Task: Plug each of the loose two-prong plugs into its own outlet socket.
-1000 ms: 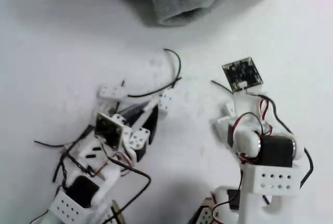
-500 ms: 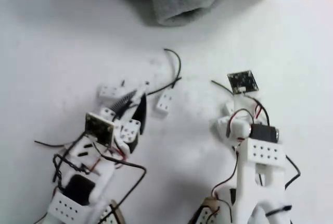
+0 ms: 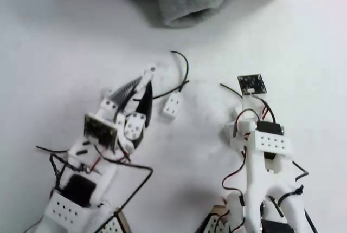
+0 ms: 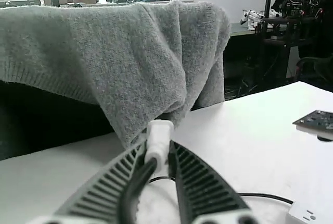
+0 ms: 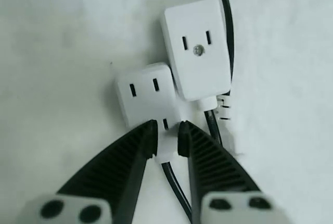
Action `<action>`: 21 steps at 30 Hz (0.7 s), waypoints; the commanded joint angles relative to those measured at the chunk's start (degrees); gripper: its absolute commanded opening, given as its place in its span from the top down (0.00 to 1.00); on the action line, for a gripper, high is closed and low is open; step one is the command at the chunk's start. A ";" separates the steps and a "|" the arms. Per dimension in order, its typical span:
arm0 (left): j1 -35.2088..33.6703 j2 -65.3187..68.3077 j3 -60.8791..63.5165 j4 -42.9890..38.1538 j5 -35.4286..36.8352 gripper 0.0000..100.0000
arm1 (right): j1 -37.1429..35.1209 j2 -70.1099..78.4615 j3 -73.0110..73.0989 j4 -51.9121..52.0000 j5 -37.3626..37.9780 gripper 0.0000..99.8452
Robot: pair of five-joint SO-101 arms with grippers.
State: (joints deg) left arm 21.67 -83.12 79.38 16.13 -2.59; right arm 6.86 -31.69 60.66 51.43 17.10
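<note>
We have the left tool (image 4: pixel 159 153) clenched on a white plug (image 4: pixel 158 133), apparently lifted off the bench (image 3: pixel 282 32) mid-bench, probably to line it up with the socket block (image 3: pixel 172 105) just beside it. The right tool (image 5: pixel 166 133) grips the cord end of a two-slot socket (image 5: pixel 143 92). It lies flat toward the near edge, touching a two-slot outlet (image 5: pixel 197 44), likely pinned steady for plugging.

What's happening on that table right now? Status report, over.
Left gripper shut on white plug. Right gripper shut on two-slot socket, second socket touching it. Grey sweater at far edge, not in the way.
</note>
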 commanded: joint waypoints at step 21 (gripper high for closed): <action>-0.66 73.01 -66.64 51.52 51.87 0.98 | 0.48 7.69 -0.44 -8.31 -3.60 0.92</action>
State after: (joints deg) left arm 21.41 -10.33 18.64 60.70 44.35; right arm 6.77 -24.48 60.40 43.69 13.85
